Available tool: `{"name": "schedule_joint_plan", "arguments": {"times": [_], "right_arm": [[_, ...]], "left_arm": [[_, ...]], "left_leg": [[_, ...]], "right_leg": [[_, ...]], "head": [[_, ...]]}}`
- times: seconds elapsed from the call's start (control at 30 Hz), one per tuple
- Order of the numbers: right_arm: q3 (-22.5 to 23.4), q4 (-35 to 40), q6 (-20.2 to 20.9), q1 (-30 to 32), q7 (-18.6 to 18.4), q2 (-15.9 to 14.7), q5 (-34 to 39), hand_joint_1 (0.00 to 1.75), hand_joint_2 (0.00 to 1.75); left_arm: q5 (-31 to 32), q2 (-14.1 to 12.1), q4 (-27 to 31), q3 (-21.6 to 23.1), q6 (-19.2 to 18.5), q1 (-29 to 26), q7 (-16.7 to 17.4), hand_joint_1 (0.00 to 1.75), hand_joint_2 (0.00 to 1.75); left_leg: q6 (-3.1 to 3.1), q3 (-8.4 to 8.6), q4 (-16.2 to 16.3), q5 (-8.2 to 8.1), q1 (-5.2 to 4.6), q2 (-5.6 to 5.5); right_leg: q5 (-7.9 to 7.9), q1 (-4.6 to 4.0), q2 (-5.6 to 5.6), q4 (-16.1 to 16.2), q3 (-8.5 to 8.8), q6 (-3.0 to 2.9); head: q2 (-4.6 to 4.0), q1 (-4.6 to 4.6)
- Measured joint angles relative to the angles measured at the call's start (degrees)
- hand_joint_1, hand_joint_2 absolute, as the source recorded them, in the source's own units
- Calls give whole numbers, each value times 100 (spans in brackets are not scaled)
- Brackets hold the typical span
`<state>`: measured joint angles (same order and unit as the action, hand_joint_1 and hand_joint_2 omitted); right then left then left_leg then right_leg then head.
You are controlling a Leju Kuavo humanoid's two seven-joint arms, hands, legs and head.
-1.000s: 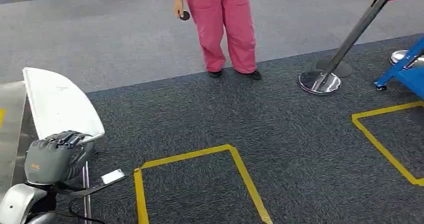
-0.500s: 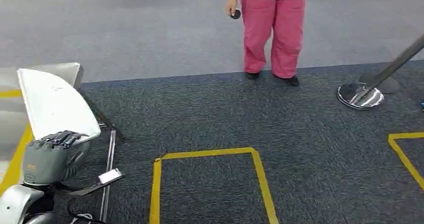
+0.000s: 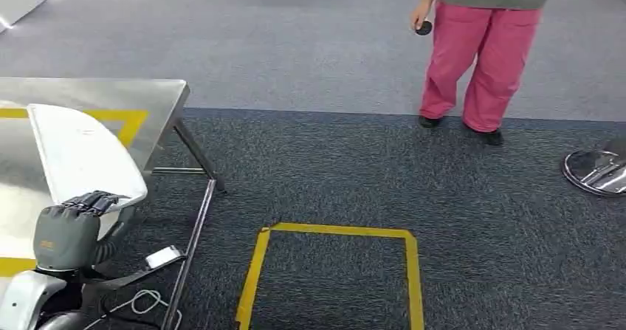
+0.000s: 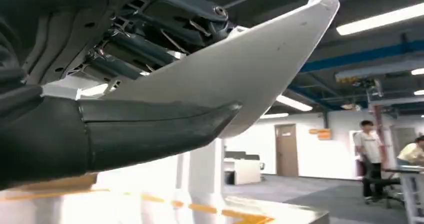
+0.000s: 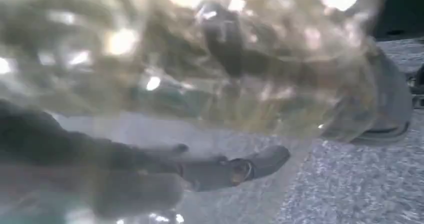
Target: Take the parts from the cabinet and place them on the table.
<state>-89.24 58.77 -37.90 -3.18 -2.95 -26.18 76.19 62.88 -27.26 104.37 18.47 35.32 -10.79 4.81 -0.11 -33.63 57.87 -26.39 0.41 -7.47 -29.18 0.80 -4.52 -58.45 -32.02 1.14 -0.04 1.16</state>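
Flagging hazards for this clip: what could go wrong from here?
1. The left hand grips the white curved part at one end, so its long free end could swing into the steel table on set-down.
2. A person stands close ahead.
3. A loose cable lies by the table leg and might snag.

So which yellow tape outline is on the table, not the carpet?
The yellow outline on the steel table, partly hidden behind the white part in the left hand. The full rectangle is taped on the dark carpet.
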Motion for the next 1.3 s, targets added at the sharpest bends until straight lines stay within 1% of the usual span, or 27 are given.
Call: {"name": "schedule_joint_plan", "arguments": {"times": [0.03, 0.07, 0.1, 0.13, 0.17, 0.23, 0.27, 0.33, 0.4, 0.43, 0.47, 0.5, 0.53, 0.63, 0.77, 1.0, 1.3], "right_arm": [[-2, 2, -2, -4, -16, 0, 0, 0, 0], [-2, 11, -2, 6, -40, 0, 4, 0, 0], [0, 13, -2, -1, -40, 0, 22, 0, 0], [2, 15, -2, -18, -40, 0, 50, 0, 0], [5, 20, 0, -27, -44, 0, 70, 0, 0], [7, 35, 0, -25, -46, 0, 100, 0, 0], [7, 44, 0, -24, -46, 0, 103, 0, 0], [7, 48, 0, -11, -48, 0, 135, 0, 0], [7, 48, 4, -7, -48, 0, 168, 0, 0], [7, 48, 11, -8, -48, 0, 173, 0, 0], [7, 48, 17, -8, -48, 0, 179, 0, 0], [7, 48, 17, -8, -48, 0, 181, 0, 0], [7, 48, 20, -8, -48, 0, 186, 0, 0], [7, 48, 20, -9, -48, 0, 232, 0, 0], [7, 48, 17, -8, -48, 0, 273, 0, 0], [7, 57, 13, -9, -48, 0, 295, 0, 0], [7, 72, 13, -10, -48, 0, 317, 0, 0]], "left_arm": [[-53, -6, 11, -2, -27, -3, 0, 164, 175], [-103, 0, 13, 2, -38, -5, 0, 164, 175], [-137, -2, 17, -2, -40, 13, -7, 164, 175], [-190, -2, 20, -4, -79, 12, -17, 164, 175], [-241, 0, 20, 2, -114, -1, -33, 164, 175], [-372, 0, 20, 13, -129, 2, -90, 164, 175], [-416, 2, 20, 13, -127, 4, -107, 164, 175], [-492, 18, 22, 13, -127, 6, -157, 164, 175], [-568, 31, 22, 20, -129, 7, -205, 164, 175], [-633, 37, 22, 24, -140, 9, -232, 164, 175], [-674, 44, 22, 28, -153, 11, -254, 164, 175], [-715, 50, 22, 39, -156, 12, -271, 164, 175], [-776, 59, 22, 55, -164, 14, -290, 164, 175], [-1012, 85, 22, 98, -274, 17, -345, 164, 175], [-1113, 114, 22, 111, -324, 20, -374, 164, 175], [-1119, 136, 22, 109, -335, 20, -374, 164, 175], [-1060, 151, 22, 101, -328, 19, -341, 164, 175]], "left_leg": [[-37, 18, -51, 22, -9, -50], [95, 44, -26, -6, 2, -27], [242, 40, -49, 37, -22, -28], [306, 44, -55, 16, -28, -27], [320, 44, -55, 35, -29, -27], [339, 44, -58, 49, -20, -11], [339, 48, -61, 49, -16, 1], [336, 51, -68, 50, -8, 17], [316, 51, -71, 50, -3, 25], [258, 51, -76, 50, 2, 26], [152, 58, -93, 46, 12, 27], [9, 63, -112, 39, 25, 27], [-63, 63, -118, 36, 34, 27], [-69, 59, -117, 31, 32, 28], [-66, 58, -114, 30, 12, 30], [-60, 57, -107, 29, -6, 30], [-59, 58, -104, 30, -8, 30]], "right_leg": [[21, 8, 68, 46, 30, -31], [24, 32, 50, 91, 34, 13], [23, 39, 68, 93, 37, 13], [21, 34, 81, 92, 42, 9], [23, 25, 78, 92, 44, 6], [39, 1, 67, 89, 38, -19], [37, -10, 61, 88, 38, -42], [40, -23, 50, 83, 36, -47], [38, -30, 46, 82, 33, -50], [34, -32, 46, 81, 32, -57], [30, -34, 46, 79, 31, -62], [29, -37, 46, 78, 30, -63], [28, -37, 47, 78, 28, -65], [27, -35, 45, 80, 32, -65], [27, -12, 43, 87, 38, -64], [34, 3, 43, 97, 43, -51], [35, 4, 43, 97, 42, -50]], "head": [[0, 9], [-2, 2], [2, 40], [-2, 24], [0, 33], [0, 37], [0, 40], [0, 37], [0, 37], [0, 37], [0, 40], [0, 37], [0, 37], [0, 37], [0, 35], [0, 35], [0, 35]]}}
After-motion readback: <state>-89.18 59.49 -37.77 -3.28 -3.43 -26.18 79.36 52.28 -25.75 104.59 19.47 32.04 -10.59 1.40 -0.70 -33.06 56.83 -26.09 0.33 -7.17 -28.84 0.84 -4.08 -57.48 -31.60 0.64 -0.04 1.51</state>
